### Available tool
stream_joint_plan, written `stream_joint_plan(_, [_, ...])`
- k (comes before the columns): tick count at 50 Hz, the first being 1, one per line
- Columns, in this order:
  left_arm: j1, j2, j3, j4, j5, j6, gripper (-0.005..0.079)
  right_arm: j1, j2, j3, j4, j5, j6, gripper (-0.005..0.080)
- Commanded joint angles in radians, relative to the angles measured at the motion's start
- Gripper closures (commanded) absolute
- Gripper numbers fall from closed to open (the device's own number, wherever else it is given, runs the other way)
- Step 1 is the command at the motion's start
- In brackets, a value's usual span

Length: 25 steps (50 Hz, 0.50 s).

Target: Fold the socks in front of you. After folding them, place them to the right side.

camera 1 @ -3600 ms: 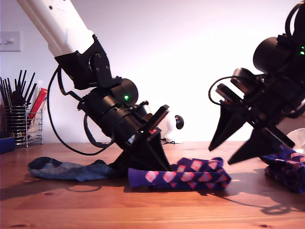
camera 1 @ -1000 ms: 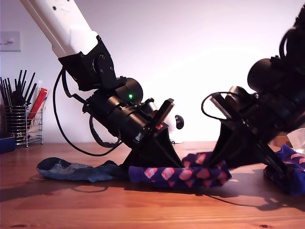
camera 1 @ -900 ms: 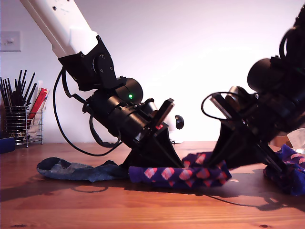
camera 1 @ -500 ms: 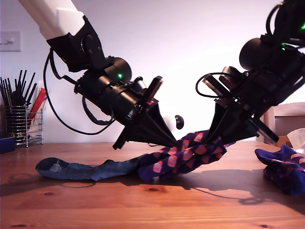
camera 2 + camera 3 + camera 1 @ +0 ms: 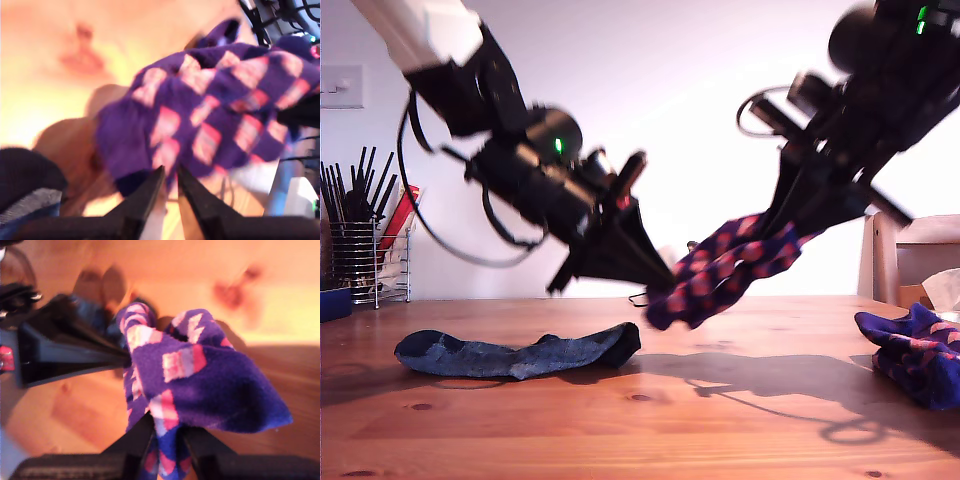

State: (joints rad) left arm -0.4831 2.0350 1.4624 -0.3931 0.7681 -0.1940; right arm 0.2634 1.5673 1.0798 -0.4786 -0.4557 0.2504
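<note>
Table (image 5: pixel 650 430): warm brown wood with visible grain and dark knots; it fills the lower part of the exterior view and shows as a blurred orange surface in both wrist views.
Wire utensil holder (image 5: pixel 365 262): stands at the far edge of the table on the exterior view's left, holding upright black sticks and something red.
Blue container (image 5: pixel 334 302): just beside the holder, cut off by the exterior view's left edge.
Wall switch plate (image 5: pixel 341 87): white, on the pale wall, upper left of the exterior view.
Chair back (image 5: pixel 910 250): light wood, behind the table on the exterior view's right.
White crumpled item (image 5: pixel 946 290): at the exterior view's right edge; too small to identify.
</note>
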Motion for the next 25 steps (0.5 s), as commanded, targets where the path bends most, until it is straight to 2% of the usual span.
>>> stream_joint_plan(1, [0.004, -0.049, 0.006, 0.006, -0.01, 0.016, 0.068, 0.005, -0.008, 0.003, -0.011, 0.031, 0.016, 0.0765])
stream_joint_plan(6, [0.006, -0.065, 0.006, 0.003, -0.028, 0.029, 0.068, 0.005, -0.034, 0.003, -0.012, 0.097, 0.05, 0.0765])
stream_joint_plan(10, [0.007, -0.068, 0.006, -0.005, -0.034, 0.038, 0.068, 0.008, -0.063, 0.003, -0.005, 0.185, 0.096, 0.0765])
stream_joint_plan(25, [0.013, -0.068, 0.006, -0.021, -0.043, 0.071, 0.068, 0.069, -0.196, -0.009, 0.029, 0.446, 0.178, 0.0765])
